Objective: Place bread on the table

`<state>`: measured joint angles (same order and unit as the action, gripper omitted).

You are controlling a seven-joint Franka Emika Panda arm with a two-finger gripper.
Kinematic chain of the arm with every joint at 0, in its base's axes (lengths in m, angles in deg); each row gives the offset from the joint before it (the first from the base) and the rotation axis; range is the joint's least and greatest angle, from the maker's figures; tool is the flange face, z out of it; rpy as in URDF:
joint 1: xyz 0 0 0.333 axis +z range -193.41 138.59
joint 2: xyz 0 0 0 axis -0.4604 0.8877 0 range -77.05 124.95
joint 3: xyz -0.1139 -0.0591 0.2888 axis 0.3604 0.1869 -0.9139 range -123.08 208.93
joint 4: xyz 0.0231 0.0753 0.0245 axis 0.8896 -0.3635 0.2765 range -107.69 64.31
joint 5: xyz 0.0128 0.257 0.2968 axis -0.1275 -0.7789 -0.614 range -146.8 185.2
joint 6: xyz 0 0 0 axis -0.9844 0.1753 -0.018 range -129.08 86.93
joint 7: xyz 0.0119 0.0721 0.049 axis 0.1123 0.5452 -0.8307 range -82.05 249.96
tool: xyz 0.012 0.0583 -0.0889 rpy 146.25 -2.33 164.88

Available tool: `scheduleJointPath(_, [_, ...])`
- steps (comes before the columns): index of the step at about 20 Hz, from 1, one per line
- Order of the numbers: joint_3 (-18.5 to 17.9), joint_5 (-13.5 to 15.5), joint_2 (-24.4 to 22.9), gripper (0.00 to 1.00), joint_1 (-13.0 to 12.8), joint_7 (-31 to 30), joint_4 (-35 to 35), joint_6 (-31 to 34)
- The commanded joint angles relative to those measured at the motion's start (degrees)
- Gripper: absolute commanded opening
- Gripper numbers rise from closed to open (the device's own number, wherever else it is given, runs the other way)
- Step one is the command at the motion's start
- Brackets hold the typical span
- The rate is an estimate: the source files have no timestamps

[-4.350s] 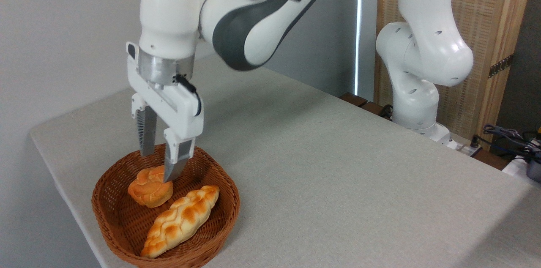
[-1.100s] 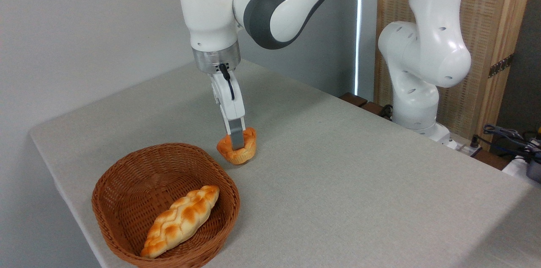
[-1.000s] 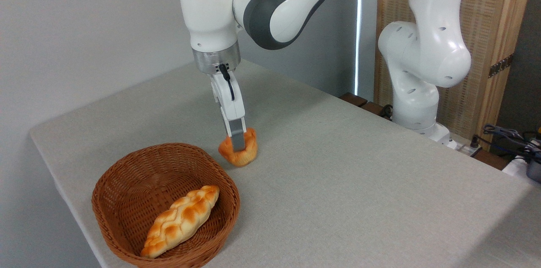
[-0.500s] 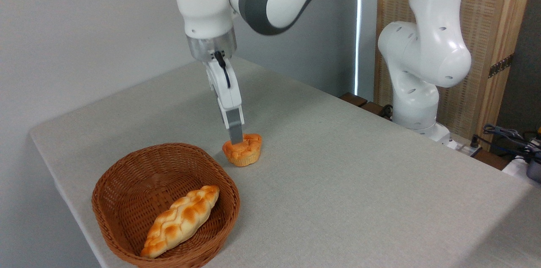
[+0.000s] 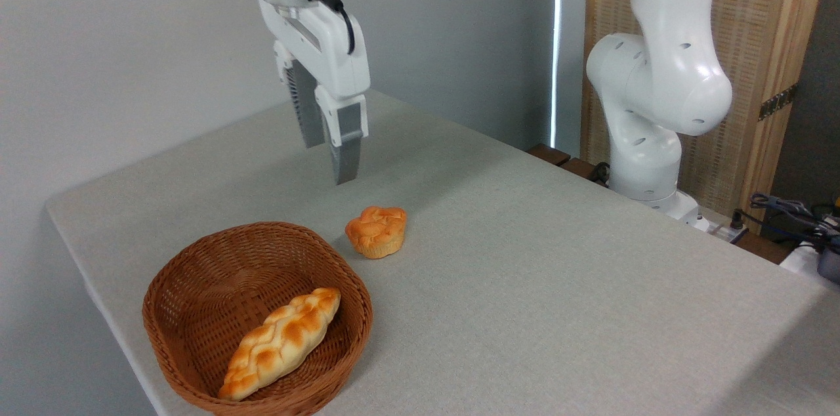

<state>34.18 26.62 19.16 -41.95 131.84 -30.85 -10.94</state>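
The bread, a small orange-golden bun with a swirled top, sits upright on the grey-beige table, just right of the basket's far rim. My gripper hangs well above the bread and a little to its left. Its two fingers stand apart, open, with nothing between them.
A brown wicker basket stands near the table's front left edge, with a long braided loaf lying in it. The arm's white base rises at the back right beside a wooden screen. Cables lie at the far right edge.
The gripper carried the bread from the basket onto the table, let it go and rose upward and slightly left. The bread now stands free on the cloth.
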Motion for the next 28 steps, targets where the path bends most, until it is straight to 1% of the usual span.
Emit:
scheduleJointPath(1, [-2.3,-0.8,5.9,1.00,-0.6,-2.1,9.1,2.5])
scheduleJointPath(3, [-2.7,-0.7,6.9,1.00,-0.6,-6.1,10.9,2.5])
scheduleJointPath(4, [-2.8,-0.8,6.8,1.00,-0.5,-6.5,10.9,2.5])
scheduleJointPath(17, [-3.0,-0.9,7.1,1.00,-0.4,-6.7,11.0,3.7])
scheduleJointPath(18, [-2.6,-0.9,7.2,1.00,0.1,-6.7,11.0,3.8])
scheduleJointPath(19, [-1.7,-0.6,7.6,1.00,2.5,-6.8,11.0,3.9])
scheduleJointPath(21, [2.7,-0.7,7.8,1.00,6.3,-6.8,11.0,4.1])
scheduleJointPath(22, [3.5,-0.7,7.7,1.00,7.1,-6.8,11.0,4.2])
scheduleJointPath(28, [3.5,-0.8,7.4,1.00,7.2,-6.8,11.0,4.2])
